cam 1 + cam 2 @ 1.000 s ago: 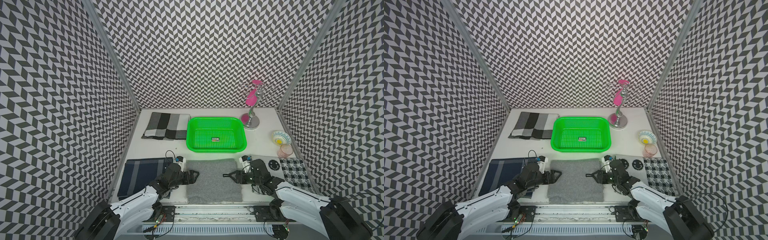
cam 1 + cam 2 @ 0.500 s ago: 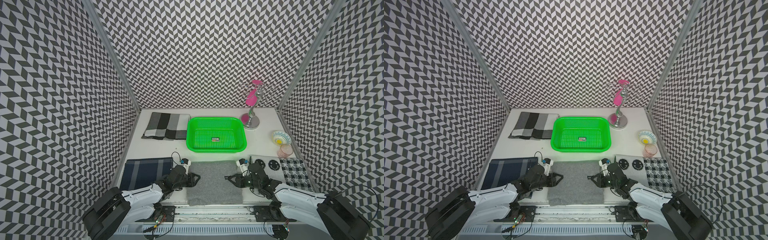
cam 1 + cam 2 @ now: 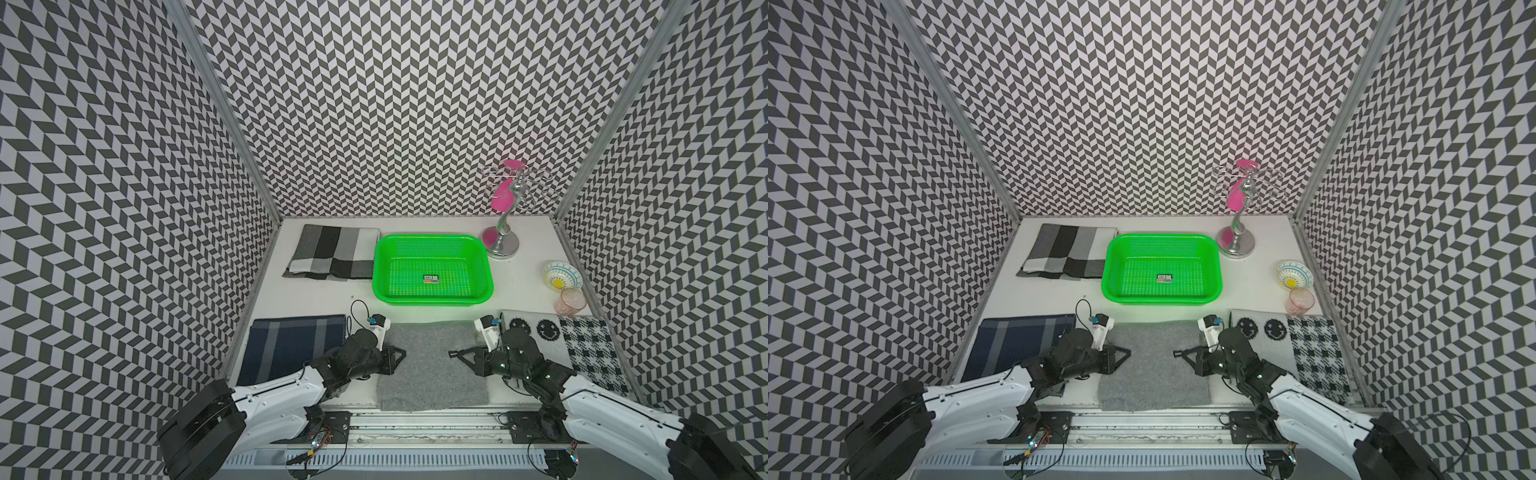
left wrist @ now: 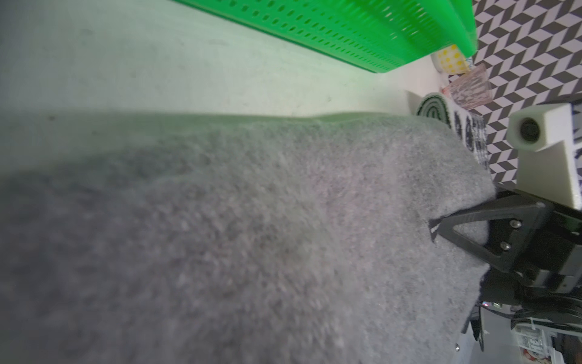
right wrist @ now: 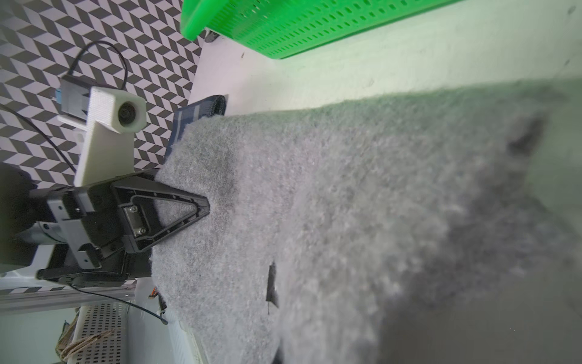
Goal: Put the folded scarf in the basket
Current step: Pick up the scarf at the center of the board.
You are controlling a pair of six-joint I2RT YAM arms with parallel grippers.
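Scarf [image 3: 432,365], grey and folded, is held slightly off the table [image 3: 316,299] just in front of the basket [image 3: 432,301], outside it and clear of its wall. Left gripper [image 3: 401,355] is clamped on the scarf's edge forward of the basket's left corner. Right gripper [image 3: 453,354] grips the opposite edge forward of the right corner (lower fingers hidden under fabric).
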